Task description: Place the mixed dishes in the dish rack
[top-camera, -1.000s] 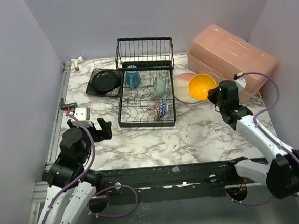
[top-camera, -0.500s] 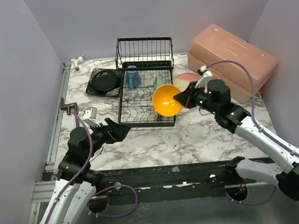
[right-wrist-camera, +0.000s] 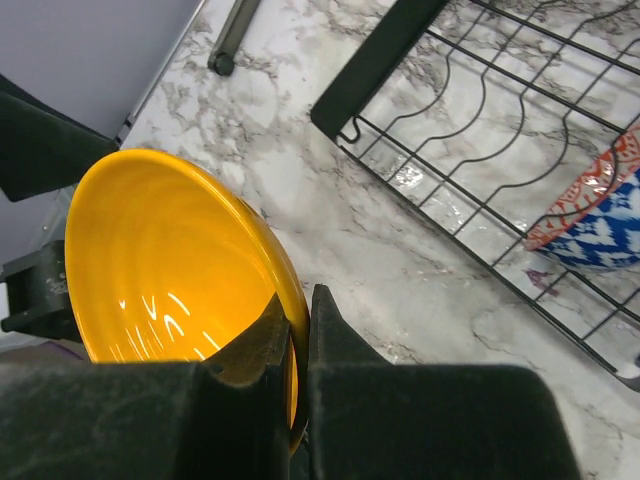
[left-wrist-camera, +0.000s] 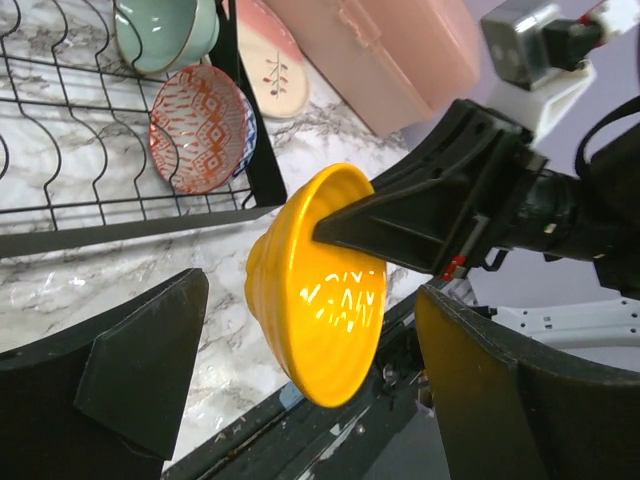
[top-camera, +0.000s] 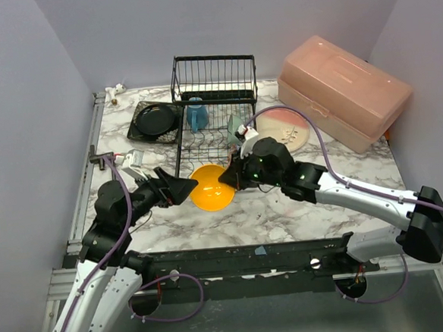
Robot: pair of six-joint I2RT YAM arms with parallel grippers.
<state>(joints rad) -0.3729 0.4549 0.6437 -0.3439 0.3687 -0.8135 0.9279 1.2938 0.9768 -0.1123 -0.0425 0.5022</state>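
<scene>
Top external: right end effector pinches orange bowl by its rim, above tabletop, just before dish rack. Left end effector spread either side. Handover likely: left grips wall squarely before right releases; glaze may slip

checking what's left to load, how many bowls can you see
3: the mint-green bowl and the small red-patterned bowl sit in the dish rack; the orange bowl is pinched in the right gripper. None seems hidden.
</scene>
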